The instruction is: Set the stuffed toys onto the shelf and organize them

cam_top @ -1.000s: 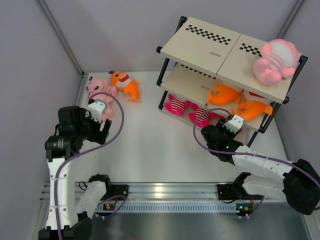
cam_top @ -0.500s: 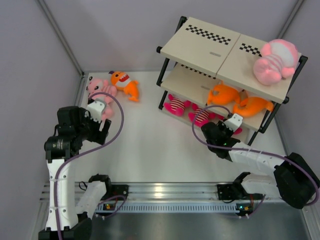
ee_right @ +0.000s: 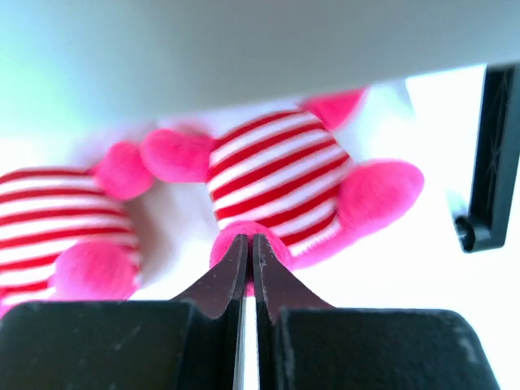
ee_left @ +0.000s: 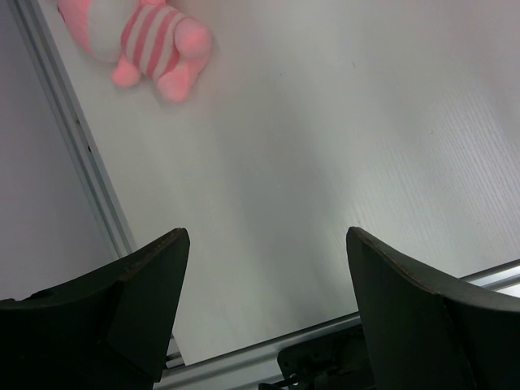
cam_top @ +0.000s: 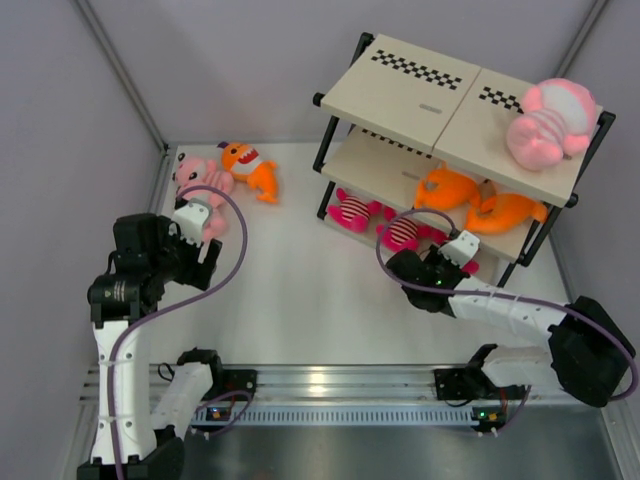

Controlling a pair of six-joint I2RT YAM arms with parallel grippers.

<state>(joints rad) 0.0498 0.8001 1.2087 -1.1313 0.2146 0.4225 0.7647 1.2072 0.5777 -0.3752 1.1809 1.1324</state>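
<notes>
My right gripper (cam_top: 470, 256) reaches under the shelf (cam_top: 420, 95) at its lowest tier. In the right wrist view it (ee_right: 250, 244) is shut on a foot of a small magenta striped toy (ee_right: 276, 175); a second one (ee_right: 57, 236) lies to its left. Three magenta toys (cam_top: 350, 212) (cam_top: 402, 232) show from above. Two orange fish (cam_top: 450, 188) (cam_top: 505, 215) lie on the middle board and a big pink striped animal (cam_top: 545, 125) on the top board. Another pink animal (cam_top: 200, 180) and an orange fish (cam_top: 252, 168) lie on the table at the back left. My left gripper (cam_top: 208, 252) is open and empty near the pink animal (ee_left: 146, 41).
The shelf's black frame leg (ee_right: 496, 162) stands just right of the held toy, and a beige board (ee_right: 244, 41) hangs low over it. Grey walls close in the left and back. A metal rail (cam_top: 320, 385) runs along the near edge.
My right arm has swung its elbow left and moved the gripper a little to the left. The nearer magenta toy has shifted a little. My left arm has barely moved.
</notes>
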